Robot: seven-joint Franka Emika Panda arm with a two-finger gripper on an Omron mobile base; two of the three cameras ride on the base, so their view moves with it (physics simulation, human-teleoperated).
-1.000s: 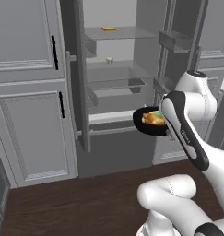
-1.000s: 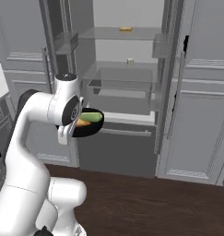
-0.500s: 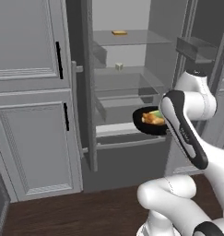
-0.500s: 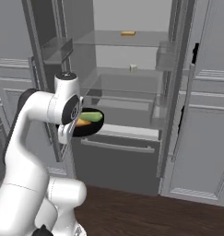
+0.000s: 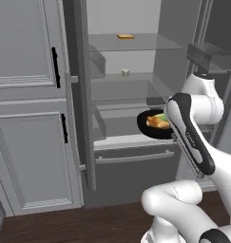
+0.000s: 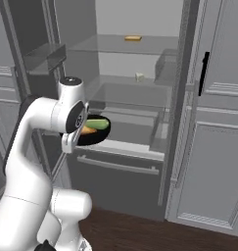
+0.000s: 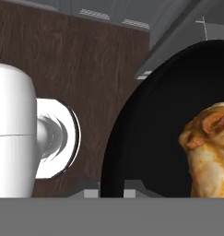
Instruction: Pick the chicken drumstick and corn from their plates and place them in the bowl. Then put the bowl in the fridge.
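— Two foods ride in one dish, so which comes first from the left?

— On the far left of the left base view stand the grey cabinets (image 5: 29, 118), shut, with black handles. Next comes the fridge (image 5: 131, 85), its door (image 5: 83, 95) swung wide so the glass shelves are free to take the load.

— And the load itself?

— The bowl (image 5: 154, 124) hangs in front of the lower shelf, level, so nothing rolls out. The chicken drumstick (image 5: 157, 123) lies inside it, and the corn (image 6: 95, 124) rests along the rim side in the right base view, green against the dark glaze.

— How is the bowl carried?

— By its rim. In the hand view the gripper (image 7: 109, 191) has its fingers pressed together on the bowl's near edge, one tip on each side of the wall. That edge grip, I judge, keeps the hand out of the food and lets the bowl be slid onto a shelf.

— What is farther in?

— A small yellow item (image 5: 126, 36) on the top shelf and a pale cube (image 5: 125, 72) below it, both well apart from the bowl.
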